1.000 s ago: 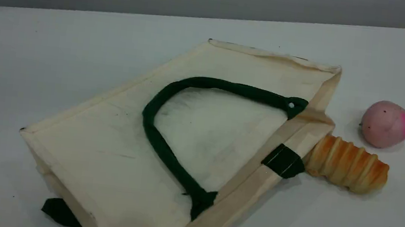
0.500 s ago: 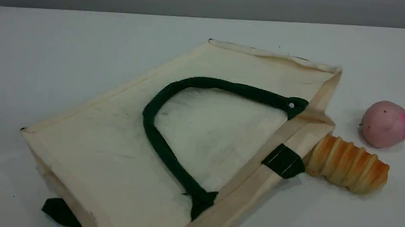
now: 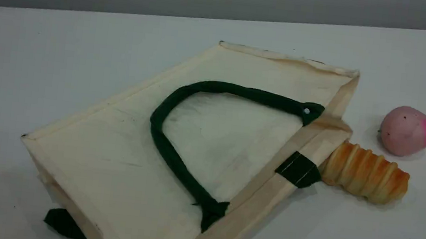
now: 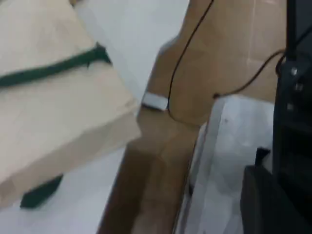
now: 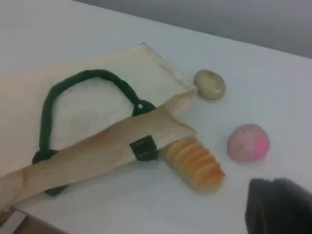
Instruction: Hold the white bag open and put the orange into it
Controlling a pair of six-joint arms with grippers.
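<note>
White bag [image 3: 114, 156]: lying flat on its broad side on the table [image 3: 45, 58], slantwise, mouth end toward the right of the scene view. Mouth collapsed, rim folded over, not held apart. Upper dark green handle [image 3: 155, 125] resting as a loop on the top panel, both ends fixed near the rim. Green patch [image 3: 298, 169] on the rim band. Part of a second green handle [image 3: 61, 223] poking out from under the near bottom corner.

Orange: not made out in any of the three views.

Just beside the mouth: ribbed golden-brown roll [image 3: 363, 178], one end touching the rim next to the green patch; whether that end sits inside or only under the fold cannot be told. Beyond the roll, apart from it: pink peach-like ball [image 3: 406, 131]. Near the far mouth corner, seen only in the right wrist view: tan potato [image 5: 209, 84], clear of the canvas.

Left gripper [image 4: 273, 204]: dark blur at the bottom right of its own view, off the table edge over brown floor [image 4: 229, 48], well apart from the bag. Fingers pressed together, nothing between them.

Right gripper [image 5: 280, 207]: dark blur low in its view, above bare table, near the pink ball, touching nothing. Fingers likewise pressed together, gripping nothing.
</note>
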